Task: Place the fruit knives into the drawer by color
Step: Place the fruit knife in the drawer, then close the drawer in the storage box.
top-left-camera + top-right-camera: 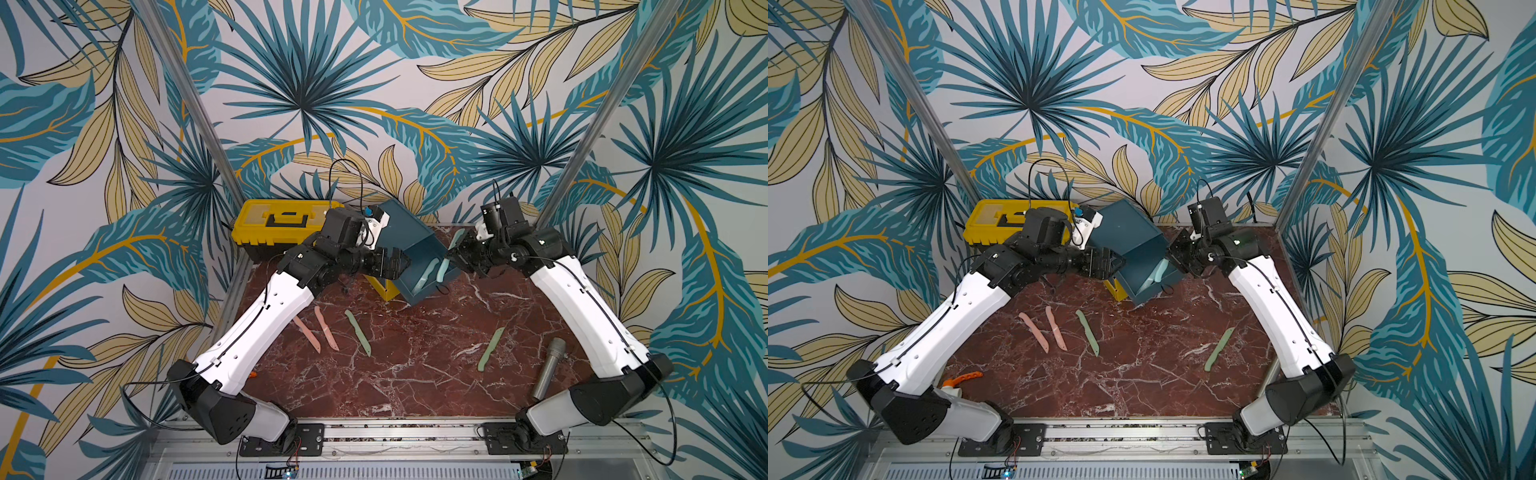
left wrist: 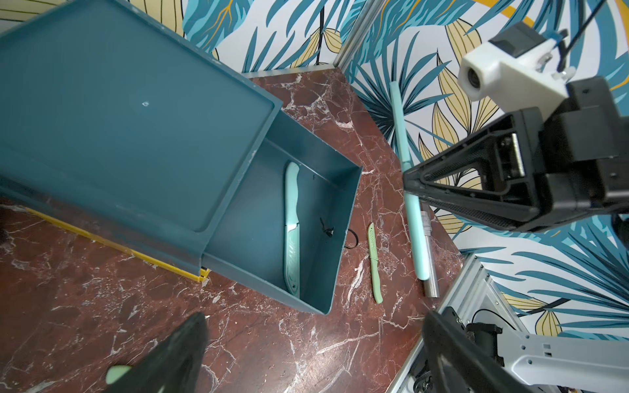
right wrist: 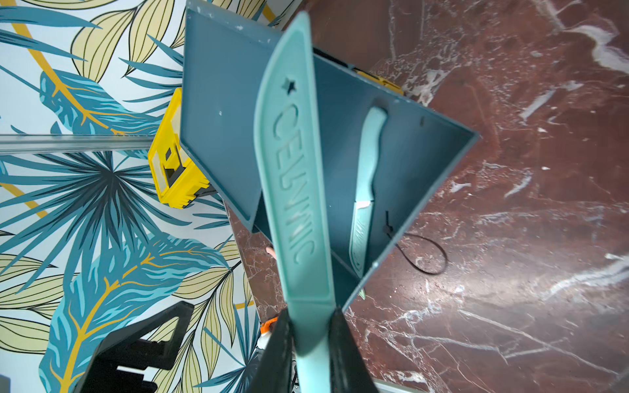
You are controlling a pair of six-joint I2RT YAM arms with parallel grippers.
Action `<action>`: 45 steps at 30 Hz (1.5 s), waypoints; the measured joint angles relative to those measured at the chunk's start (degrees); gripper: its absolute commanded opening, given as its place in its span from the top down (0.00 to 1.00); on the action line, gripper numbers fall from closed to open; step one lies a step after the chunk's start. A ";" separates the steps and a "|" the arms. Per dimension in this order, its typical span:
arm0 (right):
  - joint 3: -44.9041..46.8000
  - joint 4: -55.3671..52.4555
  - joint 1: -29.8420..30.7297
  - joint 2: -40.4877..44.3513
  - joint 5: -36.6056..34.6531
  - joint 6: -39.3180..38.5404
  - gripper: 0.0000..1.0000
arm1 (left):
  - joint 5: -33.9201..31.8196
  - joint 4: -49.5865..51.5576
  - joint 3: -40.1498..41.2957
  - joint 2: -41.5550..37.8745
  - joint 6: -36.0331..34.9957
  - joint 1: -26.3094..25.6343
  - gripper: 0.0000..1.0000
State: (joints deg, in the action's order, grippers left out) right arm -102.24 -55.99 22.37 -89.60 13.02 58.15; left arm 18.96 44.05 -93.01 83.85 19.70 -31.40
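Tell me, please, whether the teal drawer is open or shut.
Open: the drawer is pulled out of the chest, one blue knife lying inside.

Two pink knives [image 1: 307,336], two green knives [image 1: 357,332], two blue knives [image 2: 292,231], one toolbox [image 1: 282,220], perhaps one microphone [image 1: 548,368].

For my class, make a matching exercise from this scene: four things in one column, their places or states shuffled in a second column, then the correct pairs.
Column one
1. right gripper
2. left gripper
3. pink knives
4. teal drawer

Column two
A. lying side by side on the marble table
B. pulled out, with a second blue knife lying inside
C. wide open
D. shut on the raised blue knife

Pairs: 1-D, 2-C, 3-A, 4-B
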 measured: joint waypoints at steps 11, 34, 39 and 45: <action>-7.67 1.53 0.13 -15.04 4.85 -2.27 0.54 | 3.06 1.27 -12.70 11.04 -0.20 3.74 0.00; 35.60 21.07 -1.49 19.45 -2.71 0.66 1.00 | 1.42 19.50 -51.67 41.75 -1.22 7.15 1.00; 44.22 26.18 -1.49 16.74 -2.56 4.13 1.00 | 0.68 20.09 -50.90 41.75 -1.05 7.19 1.00; 44.26 31.98 -1.64 12.98 -2.54 5.03 1.00 | 0.57 20.06 -45.38 41.90 -1.05 7.48 1.00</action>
State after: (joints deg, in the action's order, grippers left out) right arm -57.98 -24.01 20.73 -76.62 10.48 63.18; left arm 19.53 64.12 -138.39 125.75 18.65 -23.92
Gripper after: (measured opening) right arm 0.042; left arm 0.042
